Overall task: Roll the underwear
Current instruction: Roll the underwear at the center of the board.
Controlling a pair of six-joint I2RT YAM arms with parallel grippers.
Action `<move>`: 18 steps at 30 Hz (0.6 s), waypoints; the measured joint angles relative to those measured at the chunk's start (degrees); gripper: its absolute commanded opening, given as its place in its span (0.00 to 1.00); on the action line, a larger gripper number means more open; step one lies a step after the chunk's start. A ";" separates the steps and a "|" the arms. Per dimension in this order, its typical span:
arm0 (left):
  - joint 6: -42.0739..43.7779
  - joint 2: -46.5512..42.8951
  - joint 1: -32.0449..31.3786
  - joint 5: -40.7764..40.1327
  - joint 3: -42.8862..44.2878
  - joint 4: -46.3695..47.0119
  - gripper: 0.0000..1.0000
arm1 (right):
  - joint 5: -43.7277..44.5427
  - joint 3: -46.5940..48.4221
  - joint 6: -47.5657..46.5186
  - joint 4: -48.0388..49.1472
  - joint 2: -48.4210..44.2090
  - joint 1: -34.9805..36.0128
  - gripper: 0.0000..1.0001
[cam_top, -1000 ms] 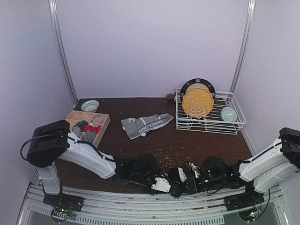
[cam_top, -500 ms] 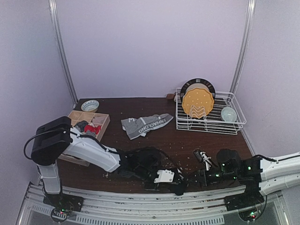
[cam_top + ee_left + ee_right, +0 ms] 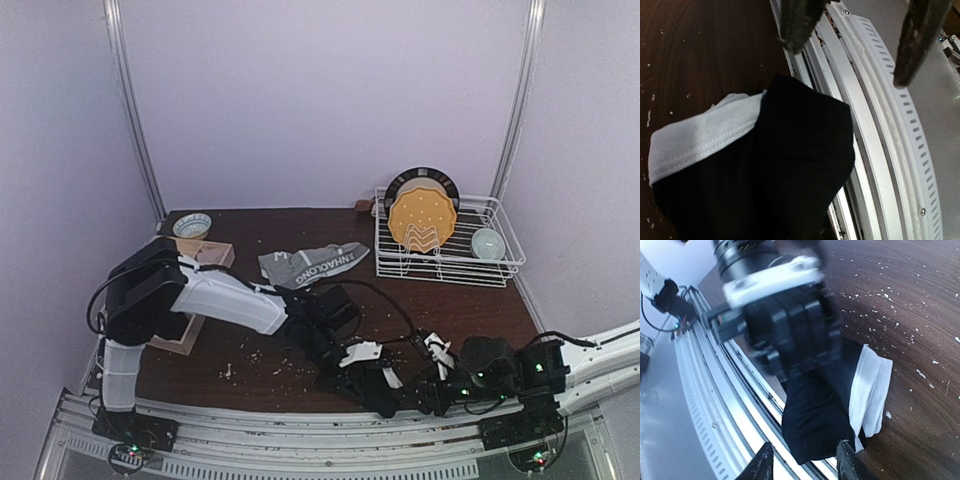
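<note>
While left gripper [image 3: 800, 367] hangs open beside black underwear [image 3: 790, 170], right gripper [image 3: 805, 446] gapes alongside.

A white wire dish rack [image 3: 450, 270] is seen at the back right of the table [image 3: 460, 310], with an orange plate [image 3: 422, 222] stood in it. Grey lettered underwear [image 3: 312, 266] is laid just left of the rack, and a wooden box [image 3: 212, 254] farther left. In front of the rack, the left claw [image 3: 388, 398] and right claw [image 3: 426, 392] are seen close together.

White-shelled left arm [image 3: 230, 300] and right arm [image 3: 600, 355], black at the joints; green lights [image 3: 478, 376] glow, a black cable [image 3: 400, 308] looping.
</note>
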 measured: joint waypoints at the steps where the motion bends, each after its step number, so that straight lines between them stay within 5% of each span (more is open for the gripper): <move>1: -0.24 0.96 0.31 1.38 1.33 -1.64 0.00 | 0.90 0.15 -1.07 0.07 0.81 0.83 0.41; 12: -1.31 9.11 3.52 14.56 11.45 -15.98 0.00 | 6.93 4.07 -9.27 0.72 7.72 3.32 0.46; 18: -1.68 9.29 4.04 16.63 11.47 -19.26 0.00 | 10.86 1.22 -9.38 2.32 -1.46 2.97 0.51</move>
